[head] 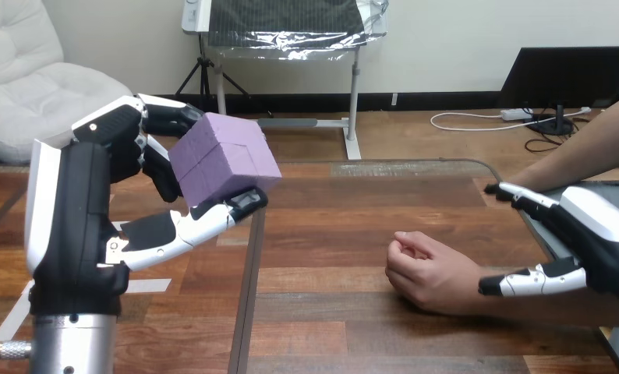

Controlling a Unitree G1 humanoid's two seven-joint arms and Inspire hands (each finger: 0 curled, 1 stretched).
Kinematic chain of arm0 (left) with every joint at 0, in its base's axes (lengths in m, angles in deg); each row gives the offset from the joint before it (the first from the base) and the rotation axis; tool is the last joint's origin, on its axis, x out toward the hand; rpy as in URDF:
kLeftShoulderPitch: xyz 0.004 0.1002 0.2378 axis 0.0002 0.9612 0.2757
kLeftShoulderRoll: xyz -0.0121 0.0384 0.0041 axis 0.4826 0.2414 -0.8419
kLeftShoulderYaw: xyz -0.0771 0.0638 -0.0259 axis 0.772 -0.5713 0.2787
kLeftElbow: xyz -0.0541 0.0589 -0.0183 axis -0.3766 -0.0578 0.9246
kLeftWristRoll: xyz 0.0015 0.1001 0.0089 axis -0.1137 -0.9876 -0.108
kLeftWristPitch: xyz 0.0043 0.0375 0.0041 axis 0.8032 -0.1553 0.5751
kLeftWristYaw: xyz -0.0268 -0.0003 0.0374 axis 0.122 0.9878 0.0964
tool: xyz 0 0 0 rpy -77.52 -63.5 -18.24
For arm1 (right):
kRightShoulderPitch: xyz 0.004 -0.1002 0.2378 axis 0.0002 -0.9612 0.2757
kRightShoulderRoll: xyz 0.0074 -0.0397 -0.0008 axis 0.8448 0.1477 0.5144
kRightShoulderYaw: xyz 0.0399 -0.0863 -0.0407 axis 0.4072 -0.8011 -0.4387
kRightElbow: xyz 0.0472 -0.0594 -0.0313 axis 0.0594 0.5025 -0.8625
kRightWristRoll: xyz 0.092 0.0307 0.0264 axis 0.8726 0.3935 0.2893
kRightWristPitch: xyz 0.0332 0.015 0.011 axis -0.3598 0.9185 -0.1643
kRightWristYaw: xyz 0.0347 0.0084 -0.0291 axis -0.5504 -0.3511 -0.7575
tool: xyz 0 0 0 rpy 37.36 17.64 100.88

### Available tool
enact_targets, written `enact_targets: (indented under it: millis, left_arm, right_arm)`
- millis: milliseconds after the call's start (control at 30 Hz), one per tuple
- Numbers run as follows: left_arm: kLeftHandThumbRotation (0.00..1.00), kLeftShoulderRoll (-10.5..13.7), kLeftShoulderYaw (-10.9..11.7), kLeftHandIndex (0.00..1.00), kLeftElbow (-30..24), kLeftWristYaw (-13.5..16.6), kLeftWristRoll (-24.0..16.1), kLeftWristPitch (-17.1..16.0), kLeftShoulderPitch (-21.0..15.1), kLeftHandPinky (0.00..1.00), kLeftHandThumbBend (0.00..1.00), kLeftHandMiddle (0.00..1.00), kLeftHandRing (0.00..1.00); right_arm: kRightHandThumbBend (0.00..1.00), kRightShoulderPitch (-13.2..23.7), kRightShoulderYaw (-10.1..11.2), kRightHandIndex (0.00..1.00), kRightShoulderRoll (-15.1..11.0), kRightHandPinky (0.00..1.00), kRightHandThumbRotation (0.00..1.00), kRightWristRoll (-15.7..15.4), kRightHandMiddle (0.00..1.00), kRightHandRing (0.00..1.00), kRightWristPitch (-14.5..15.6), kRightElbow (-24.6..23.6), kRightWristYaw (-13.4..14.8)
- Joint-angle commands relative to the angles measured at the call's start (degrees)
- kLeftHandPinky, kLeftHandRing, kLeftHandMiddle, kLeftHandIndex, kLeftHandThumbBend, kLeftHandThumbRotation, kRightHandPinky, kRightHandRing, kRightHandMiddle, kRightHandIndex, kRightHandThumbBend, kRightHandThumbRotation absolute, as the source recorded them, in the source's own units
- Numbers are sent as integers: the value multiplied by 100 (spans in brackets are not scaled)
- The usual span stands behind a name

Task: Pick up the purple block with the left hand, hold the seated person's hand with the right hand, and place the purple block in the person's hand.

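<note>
above the table [353,234], left hand [88,202] grips purple block [224,160] (tilted).

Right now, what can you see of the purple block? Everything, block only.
The purple block is a cube of matte, foam-like material. Shallow seams cross its visible faces. It is tilted and lifted clear of the wooden table, at the view's left. The left hand grips it: fingers curl over its upper left edge and the thumb presses under its lower edge. Nothing else touches it.
</note>
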Motion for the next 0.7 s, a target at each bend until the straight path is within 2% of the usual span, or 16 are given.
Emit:
enact_targets:
  millis: [0,67,300,667]
  left_arm:
    - [0,-67,92,36,-266,-36,40,-35,-129,21,59,31,26]
    - [0,-77,96,36,-272,-49,41,-37,-122,21,59,31,26]
    - [0,-115,101,36,-295,-96,46,15,-98,21,58,31,26]
    - [0,-148,114,36,-223,-118,65,-21,-108,21,57,31,26]
  right_arm:
    - [100,676,-102,92,-237,88,51,-61,91,90,-218,225,183]
    - [100,717,-143,92,-256,89,51,-90,90,89,-265,309,210]
    - [100,807,-293,91,-344,90,52,-286,90,90,-151,361,153]
    - [100,914,-501,89,-414,91,48,-477,89,88,-116,523,150]
